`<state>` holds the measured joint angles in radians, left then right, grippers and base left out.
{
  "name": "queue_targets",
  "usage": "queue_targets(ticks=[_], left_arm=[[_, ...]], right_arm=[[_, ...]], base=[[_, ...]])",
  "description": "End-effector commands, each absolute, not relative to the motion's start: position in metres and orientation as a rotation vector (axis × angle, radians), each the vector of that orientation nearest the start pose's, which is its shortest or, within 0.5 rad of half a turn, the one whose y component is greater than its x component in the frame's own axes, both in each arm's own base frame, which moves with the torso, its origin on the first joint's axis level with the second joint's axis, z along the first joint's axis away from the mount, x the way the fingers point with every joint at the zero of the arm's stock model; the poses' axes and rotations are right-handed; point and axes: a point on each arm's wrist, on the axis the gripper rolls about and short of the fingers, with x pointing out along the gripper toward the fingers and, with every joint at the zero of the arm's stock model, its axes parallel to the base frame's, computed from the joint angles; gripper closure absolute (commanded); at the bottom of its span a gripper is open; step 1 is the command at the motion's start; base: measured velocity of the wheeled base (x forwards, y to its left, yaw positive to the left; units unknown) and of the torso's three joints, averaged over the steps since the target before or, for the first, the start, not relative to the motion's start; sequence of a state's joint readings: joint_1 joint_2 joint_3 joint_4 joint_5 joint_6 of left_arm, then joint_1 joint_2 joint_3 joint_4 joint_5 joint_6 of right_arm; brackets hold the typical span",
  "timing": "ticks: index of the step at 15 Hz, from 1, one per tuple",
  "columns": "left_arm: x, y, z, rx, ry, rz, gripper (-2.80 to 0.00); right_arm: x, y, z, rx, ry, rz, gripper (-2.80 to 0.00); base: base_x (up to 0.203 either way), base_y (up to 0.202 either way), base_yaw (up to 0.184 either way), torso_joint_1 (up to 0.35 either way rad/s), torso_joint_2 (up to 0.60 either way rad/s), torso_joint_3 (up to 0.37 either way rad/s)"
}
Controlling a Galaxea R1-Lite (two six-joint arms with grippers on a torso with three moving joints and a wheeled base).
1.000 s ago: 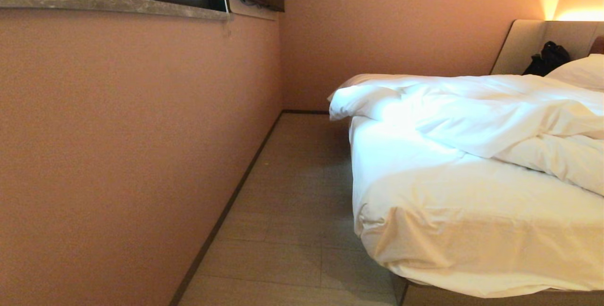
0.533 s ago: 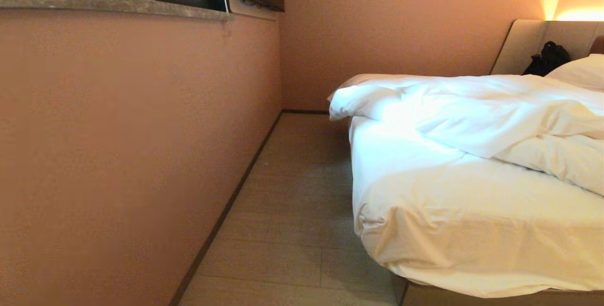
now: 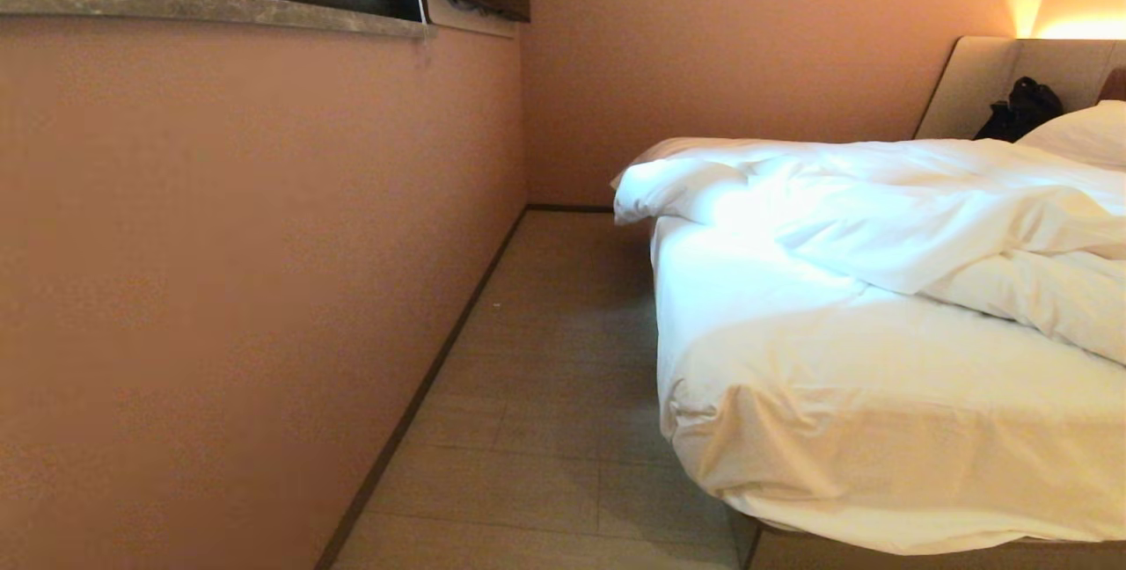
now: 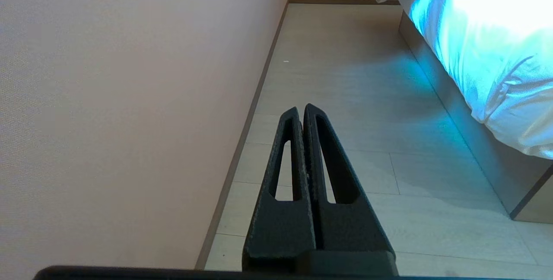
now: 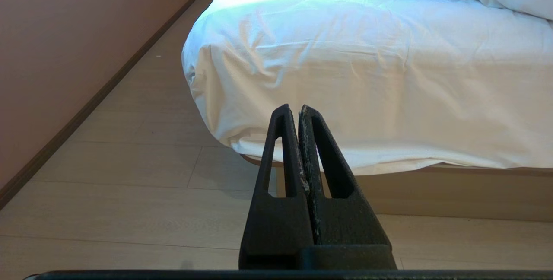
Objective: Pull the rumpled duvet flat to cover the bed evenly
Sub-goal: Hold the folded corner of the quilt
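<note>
Beside the pink wall (image 3: 264,244), the duvet (image 3: 924,209) lies bunched up the bed (image 3: 880,429), both grippers' fingers pressed together, left gripper (image 4: 301,108) and right gripper (image 5: 293,108) empty.

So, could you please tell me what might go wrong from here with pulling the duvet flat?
1. The duvet lies bunched towards the headboard, far from both shut grippers, left and right; a long reach may be needed.
2. The fingers might pinch the fitted sheet instead.
3. A black bag and pillow by the duvet could get dragged.
</note>
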<state>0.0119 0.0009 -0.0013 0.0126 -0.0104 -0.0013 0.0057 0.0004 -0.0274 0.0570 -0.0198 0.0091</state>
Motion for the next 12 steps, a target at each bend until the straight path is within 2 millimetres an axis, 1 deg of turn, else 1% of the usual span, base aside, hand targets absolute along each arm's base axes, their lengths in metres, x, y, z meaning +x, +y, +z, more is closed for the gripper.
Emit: queue_targets(ticks=[1,8,9,12], left_arm=[[-0.0228,-0.0005,0.0747,-0.002,0.012,0.002,0.00],[-0.0228,-0.0005,0.0747,-0.003,0.012,0.002,0.00],[-0.0228,-0.0005,0.0747,-0.003,0.012,0.002,0.00],[-0.0228,-0.0005,0.0745,-0.002,0.013,0.002,0.00]], right_arm=[[-0.0250,-0.0006,0.0773,0.009,0.029,-0.014,0.00],[-0.0250,-0.0006,0.0773,0.010,0.029,-0.014,0.00],[-0.0250,-0.0006,0.0772,0.008,0.030,-0.014,0.00],[-0.0250,-0.0006,0.0772,0.000,0.030,-0.014,0.00]], base=[[0.000,0.000,0.000,0.000,0.00,0.000],[0.000,0.000,0.000,0.000,0.00,0.000],[0.068,0.000,0.001,-0.008,0.00,0.005],[0.185,0.000,-0.001,-0.001,0.00,0.003]])
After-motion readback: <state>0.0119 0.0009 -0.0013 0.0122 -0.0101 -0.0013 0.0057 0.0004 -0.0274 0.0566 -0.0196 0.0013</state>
